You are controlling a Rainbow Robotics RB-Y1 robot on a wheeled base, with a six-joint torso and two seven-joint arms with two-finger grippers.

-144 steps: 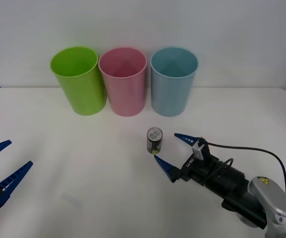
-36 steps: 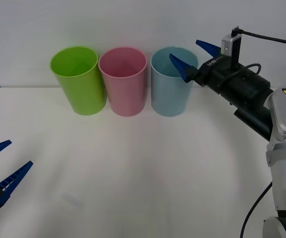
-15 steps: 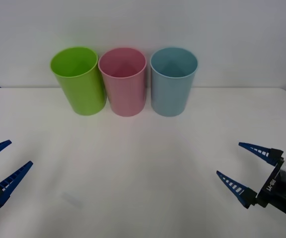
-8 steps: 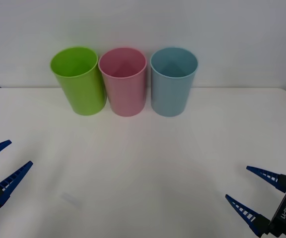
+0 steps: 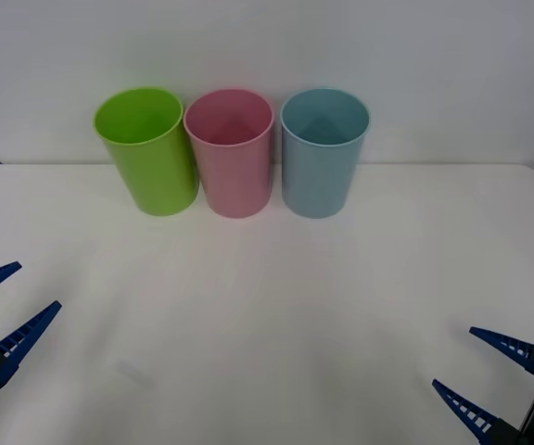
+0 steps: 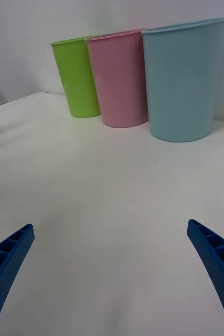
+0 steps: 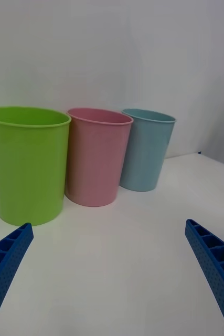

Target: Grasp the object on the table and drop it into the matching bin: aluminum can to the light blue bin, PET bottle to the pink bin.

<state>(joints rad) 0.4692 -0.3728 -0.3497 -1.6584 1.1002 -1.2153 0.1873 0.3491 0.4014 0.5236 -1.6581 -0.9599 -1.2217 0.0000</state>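
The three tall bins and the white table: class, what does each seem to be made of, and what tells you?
The lime green tumbler-shaped bin, pink tumbler-shaped bin and light blue tumbler-shaped bin look like thin moulded plastic: even colour, soft sheen, thin rims. The broad white table seems matte, perhaps laminate; the material is unclear.

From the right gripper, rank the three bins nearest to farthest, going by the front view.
From the right gripper, open at the table's near right corner:
1. Light blue bin, rightmost of the row.
2. Pink bin, middle.
3. Lime green bin, leftmost.
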